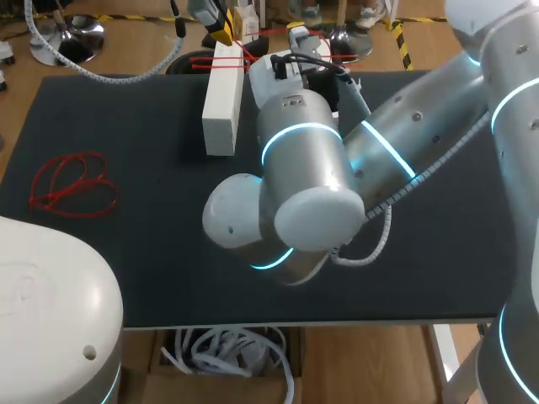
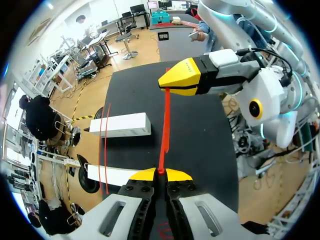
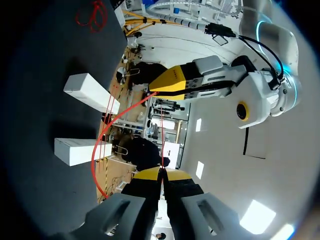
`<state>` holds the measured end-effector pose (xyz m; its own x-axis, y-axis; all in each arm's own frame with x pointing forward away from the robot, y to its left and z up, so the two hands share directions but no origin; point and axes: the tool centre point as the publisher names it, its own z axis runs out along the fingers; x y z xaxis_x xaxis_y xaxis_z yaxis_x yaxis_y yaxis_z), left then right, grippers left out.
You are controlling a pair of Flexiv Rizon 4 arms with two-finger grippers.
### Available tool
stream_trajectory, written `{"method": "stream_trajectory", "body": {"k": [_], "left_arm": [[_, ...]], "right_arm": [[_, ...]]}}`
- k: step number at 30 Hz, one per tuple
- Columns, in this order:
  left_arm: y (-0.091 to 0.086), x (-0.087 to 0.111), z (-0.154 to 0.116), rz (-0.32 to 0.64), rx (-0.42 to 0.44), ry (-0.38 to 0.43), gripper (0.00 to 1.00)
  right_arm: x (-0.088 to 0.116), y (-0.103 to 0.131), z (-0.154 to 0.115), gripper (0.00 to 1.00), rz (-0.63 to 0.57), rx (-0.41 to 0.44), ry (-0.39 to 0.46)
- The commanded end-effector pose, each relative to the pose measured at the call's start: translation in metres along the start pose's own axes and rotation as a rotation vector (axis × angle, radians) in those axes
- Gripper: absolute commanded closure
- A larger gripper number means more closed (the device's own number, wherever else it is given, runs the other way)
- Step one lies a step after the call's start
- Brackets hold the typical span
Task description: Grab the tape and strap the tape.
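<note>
Right arm (image 1: 303,194) fills the frame centre. Spare red loops (image 1: 72,185) lie mid-left on the table (image 1: 152,278). At upper centre, the red tape (image 2: 164,125) crosses the white block (image 1: 223,101) and stretches between left gripper (image 2: 160,173) and right gripper (image 3: 161,172), both clenched on it.

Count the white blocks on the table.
2. The far white block lies ahead of the left gripper; the near white block lies beside it. The head view shows only one; the right arm may hide the other.
</note>
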<state>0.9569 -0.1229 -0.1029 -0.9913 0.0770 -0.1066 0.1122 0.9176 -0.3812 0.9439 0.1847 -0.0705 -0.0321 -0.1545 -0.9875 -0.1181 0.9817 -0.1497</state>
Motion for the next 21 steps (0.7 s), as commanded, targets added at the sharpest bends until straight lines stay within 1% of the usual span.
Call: {"method": "stream_trajectory", "body": {"k": [1, 21], "left_arm": [[0.000, 0.000, -0.001, -0.001, -0.004, 0.001, 1.00], [0.000, 0.000, -0.001, -0.001, -0.004, 0.001, 1.00]], "right_arm": [[-0.004, 0.005, 0.001, 1.00, -0.004, 0.008, 0.002], [0.002, 0.020, 0.010, 1.00, -0.027, 0.029, 0.025]]}}
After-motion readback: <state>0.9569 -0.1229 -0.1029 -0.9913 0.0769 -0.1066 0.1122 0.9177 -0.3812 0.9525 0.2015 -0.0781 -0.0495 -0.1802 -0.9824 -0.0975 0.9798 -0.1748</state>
